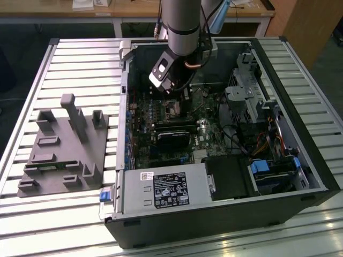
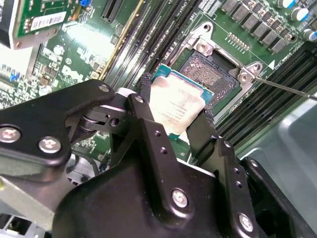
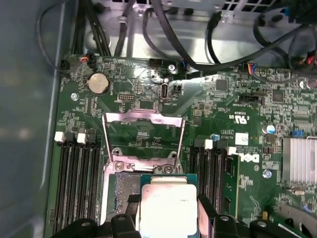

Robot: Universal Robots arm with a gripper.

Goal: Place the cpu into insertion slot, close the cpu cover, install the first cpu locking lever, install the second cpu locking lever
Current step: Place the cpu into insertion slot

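The cpu is pinched by two of its edges between the black fingers of the gripper, so the tool is clenched on the chip. The shiny top faces up and nothing rubs its underside. You are holding it just above the insertion slot, partly over the dark middle, and it does not look dropped in yet. I cannot tell if one edge already touches the silver rim. The cpu cover is flipped back and lies open past the slot, which leaves the way down free for the chip. A thin metal rod, likely one of the locking levers, sticks out to the side and is not hooked down. Long black memory slots run along both sides of the slot on the green board. In the exterior view your arm reaches into the computer case at about eleven o'clock from its middle. A grey parts tray sits at nine o'clock from the case, close beside it.
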